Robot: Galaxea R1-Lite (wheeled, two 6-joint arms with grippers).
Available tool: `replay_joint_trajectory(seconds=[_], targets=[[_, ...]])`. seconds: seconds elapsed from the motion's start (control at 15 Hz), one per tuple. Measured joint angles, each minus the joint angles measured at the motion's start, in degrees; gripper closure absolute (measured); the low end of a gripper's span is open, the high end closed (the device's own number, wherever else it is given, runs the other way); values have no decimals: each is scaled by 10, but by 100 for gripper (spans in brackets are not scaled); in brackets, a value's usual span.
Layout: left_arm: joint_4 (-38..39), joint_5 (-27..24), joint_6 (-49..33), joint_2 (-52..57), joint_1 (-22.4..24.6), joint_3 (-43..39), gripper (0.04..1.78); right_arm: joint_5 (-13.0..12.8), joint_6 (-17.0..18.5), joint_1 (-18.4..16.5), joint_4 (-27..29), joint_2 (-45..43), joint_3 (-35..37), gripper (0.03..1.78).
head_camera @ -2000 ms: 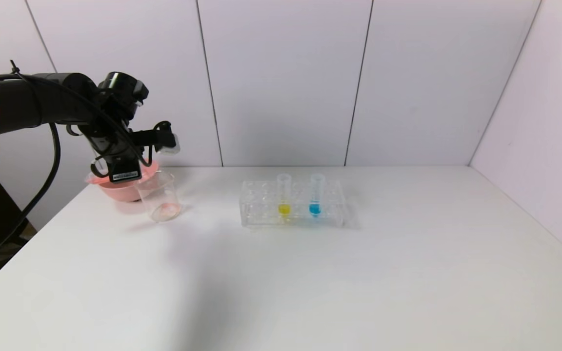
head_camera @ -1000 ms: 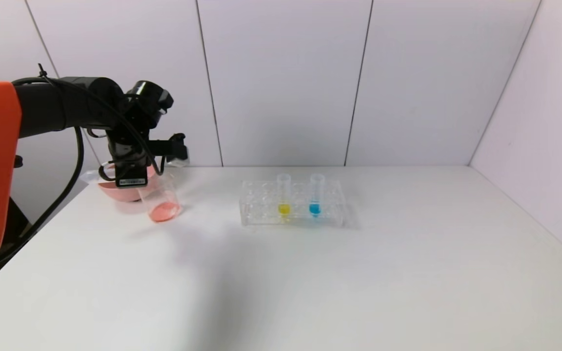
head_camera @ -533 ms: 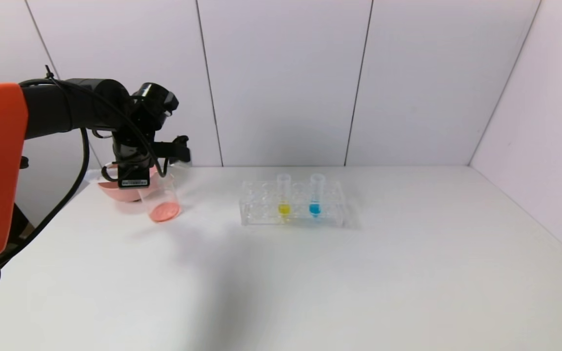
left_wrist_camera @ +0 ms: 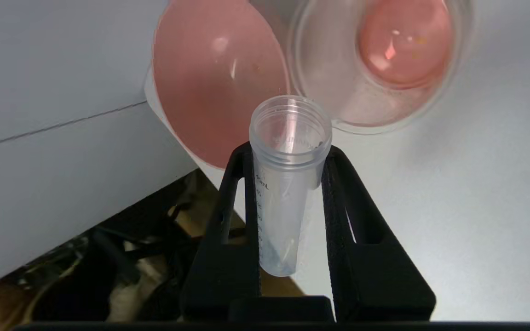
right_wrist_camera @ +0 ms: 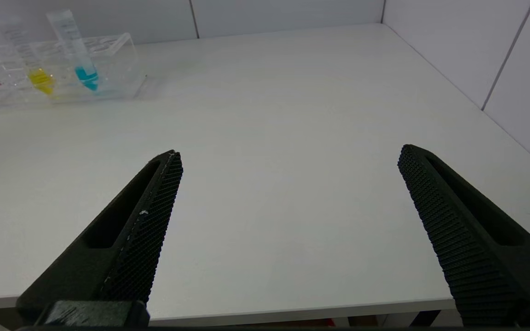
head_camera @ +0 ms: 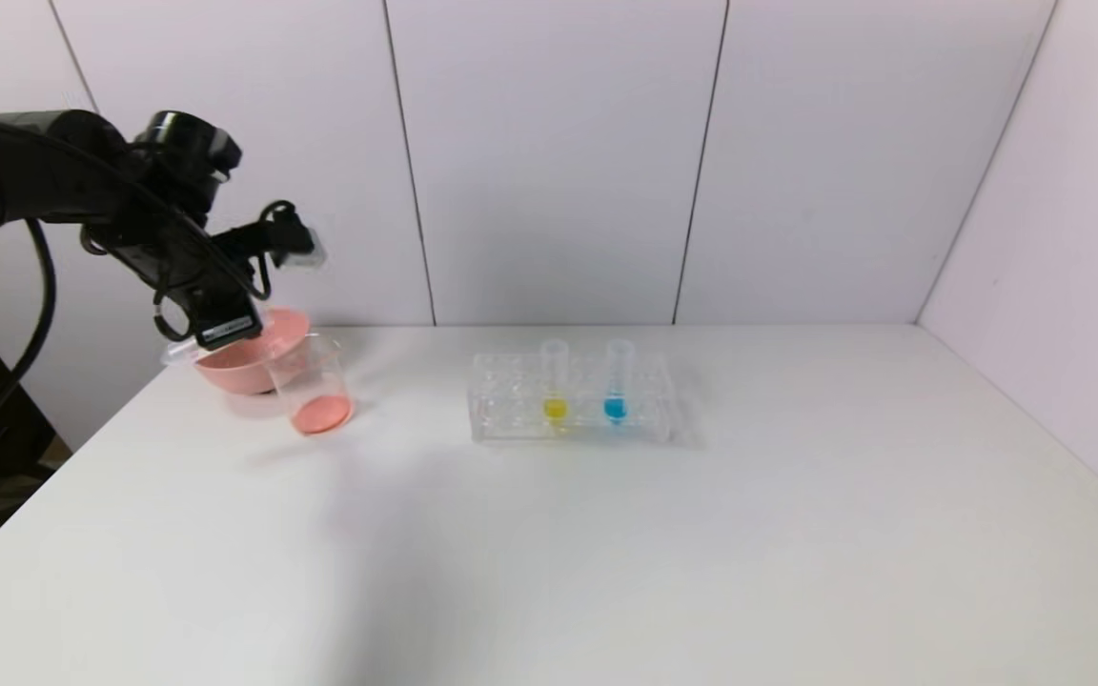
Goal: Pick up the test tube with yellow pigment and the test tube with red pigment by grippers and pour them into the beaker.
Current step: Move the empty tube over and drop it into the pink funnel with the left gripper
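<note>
Because the slim clear plastic test tube that held the red pigment (left_wrist_camera: 288, 184) looks emptied, light and slick, the left gripper (left_wrist_camera: 288, 151) clamps it just below its threaded rim, over the pink bowl (left_wrist_camera: 210, 87) beside the clear beaker (left_wrist_camera: 375, 69) holding red liquid. The yellow-pigment tube (head_camera: 555, 381) stands in the clear rack (head_camera: 501, 400), best pinched near its exposed top. The right gripper (right_wrist_camera: 288, 161) hangs spread open, idle.

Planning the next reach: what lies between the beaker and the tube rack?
Nothing; the head view shows bare table between the beaker and the tube rack.
</note>
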State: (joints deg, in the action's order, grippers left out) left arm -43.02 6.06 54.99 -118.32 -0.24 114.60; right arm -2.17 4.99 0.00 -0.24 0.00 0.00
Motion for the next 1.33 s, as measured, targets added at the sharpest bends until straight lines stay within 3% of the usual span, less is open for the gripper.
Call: replay_joint_trajectory(seconds=[0.2, 0.47, 0.6, 0.8, 0.93, 1.07, 1.33], targets=[[101, -94, -154, 18, 37, -21, 140, 0, 0, 0, 0, 0, 0, 10], [229, -111, -325, 69, 80, -135, 140, 0, 0, 0, 0, 0, 0, 10], [347, -113, -368, 95, 98, -233, 140, 0, 0, 0, 0, 0, 0, 10], [588, -98, -453, 117, 121, -376, 140, 0, 0, 0, 0, 0, 0, 10], [718, -74, -526, 117, 130, -423, 140, 0, 0, 0, 0, 0, 0, 10], [776, -59, -587, 102, 133, -431, 140, 0, 0, 0, 0, 0, 0, 10], [832, -39, -609, 44, 129, -429, 140, 0, 0, 0, 0, 0, 0, 10]])
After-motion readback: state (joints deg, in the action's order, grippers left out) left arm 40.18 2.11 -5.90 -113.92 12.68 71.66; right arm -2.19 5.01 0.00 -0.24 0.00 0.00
